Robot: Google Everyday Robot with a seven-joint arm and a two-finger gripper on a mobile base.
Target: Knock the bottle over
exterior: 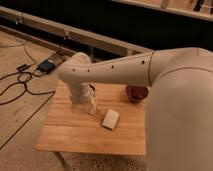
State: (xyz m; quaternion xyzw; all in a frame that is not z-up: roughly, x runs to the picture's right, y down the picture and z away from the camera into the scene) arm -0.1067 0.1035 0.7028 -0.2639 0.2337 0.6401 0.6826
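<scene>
The robot's 1 white arm [125, 67] fills the right of the camera view and bends down over the wooden tabletop [75, 132], towards its far left part. The dark red bowl [136, 94] sits near the far edge, partly behind the arm; whether anything lies in it cannot be told. The flat white block [110, 119] rests nearer the middle. The claw [84, 104] hangs well above the tabletop by the bottle [92, 106], which seems to stand upright just beside it, contents unreadable. The claw is partly open. The step in hand looks like the approach; the next move likely calls for a sideways push high on the bottle.
</scene>
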